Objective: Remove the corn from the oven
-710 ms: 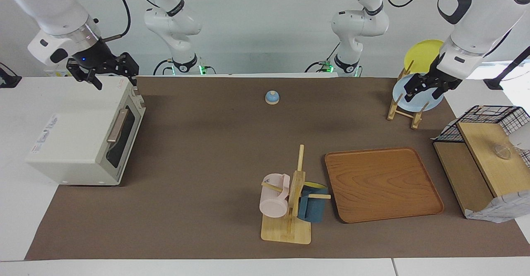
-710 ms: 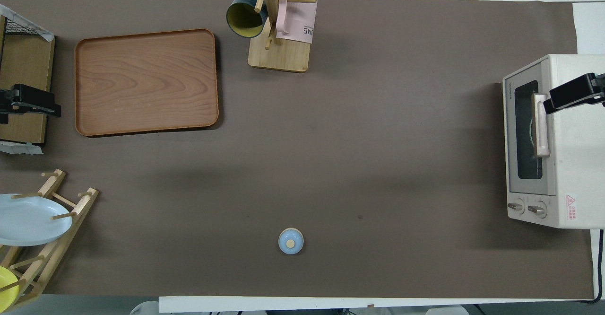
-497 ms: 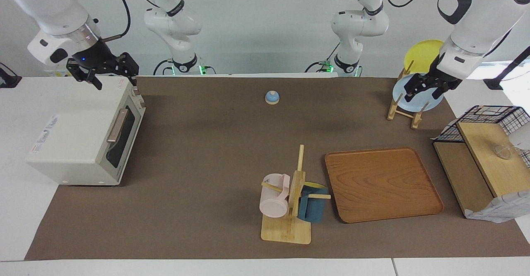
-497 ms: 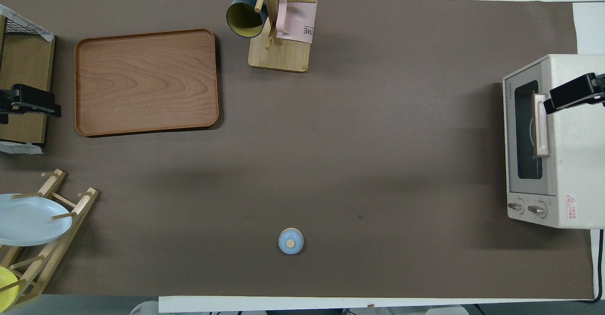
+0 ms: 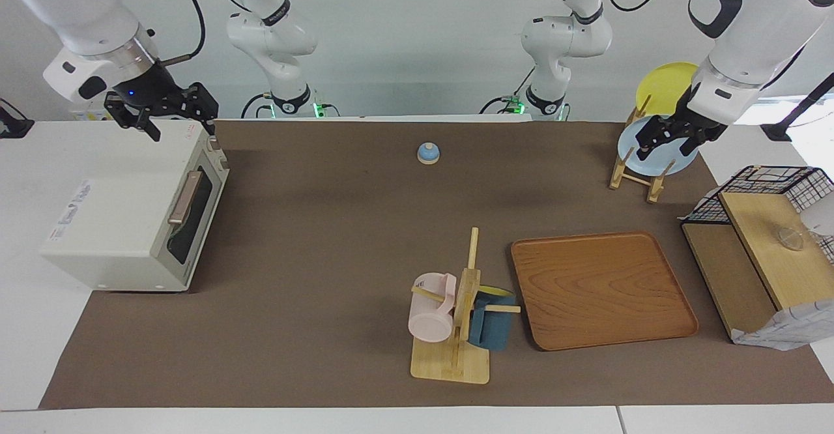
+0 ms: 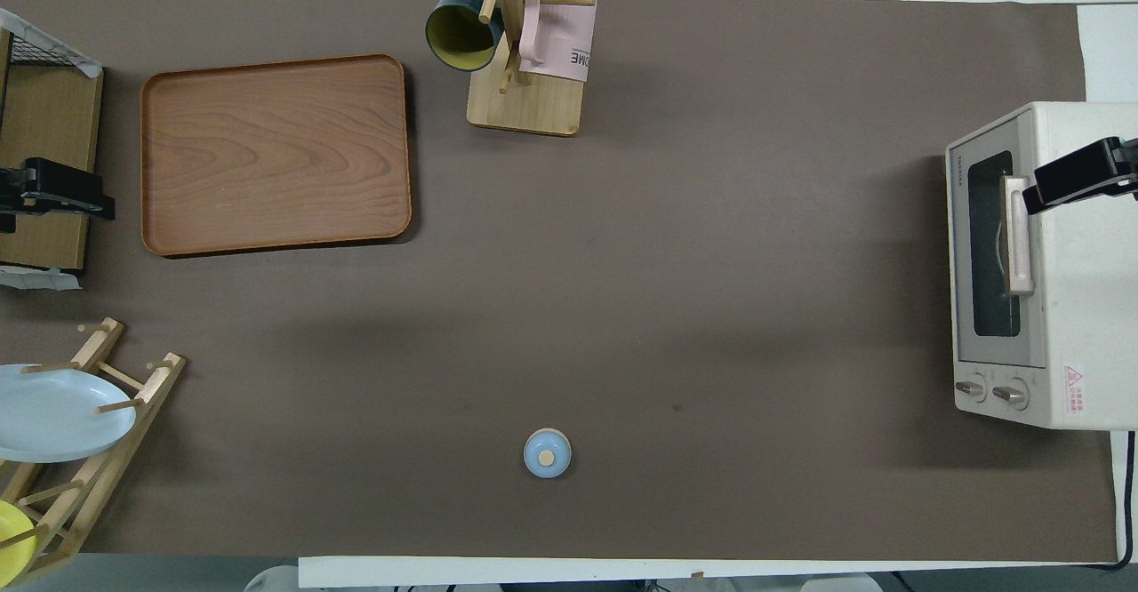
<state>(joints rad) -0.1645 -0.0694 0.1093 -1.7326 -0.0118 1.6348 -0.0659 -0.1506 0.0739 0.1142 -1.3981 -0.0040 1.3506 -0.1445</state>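
cream-white boxy toaster oven at the right arm's end of the table, dark glass door shut; i can't see any corn through it. right gripper hangs over the oven's door side, fingers spread, holding nothing. left gripper hangs by the pale blue round plate in the wooden dish rack, fingers spread, empty. i see no change from the earlier frames: neither arm nor the oven door has moved.

One oven, one tray, two mugs, two plates, two hands
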